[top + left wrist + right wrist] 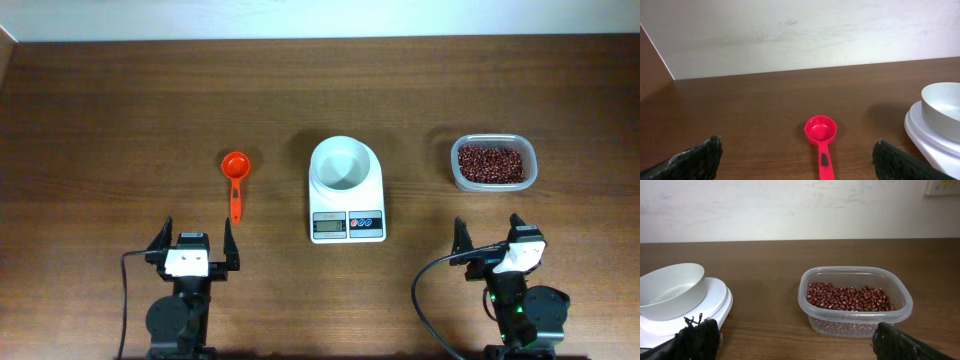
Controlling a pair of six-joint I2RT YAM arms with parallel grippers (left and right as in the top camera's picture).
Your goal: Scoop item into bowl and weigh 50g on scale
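Red scoop (235,170) lies untouched at nine o'clock of the scale (347,228), which carries the empty bowl (345,165). The beans (490,163) fill the tub (531,171) at three.

Left wrist: the left gripper (797,165) is wide apart, with the scoop at twelve.

Right wrist: the right gripper (790,345) is also apart, facing the beans.

Nothing is started; next, pinch the scoop's handle.

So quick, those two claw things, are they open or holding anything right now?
Left gripper: open, holding nothing.
Right gripper: open, holding nothing.

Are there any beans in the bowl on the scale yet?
No, the bowl on the scale shows a bare white inside; the beans sit in the tub.
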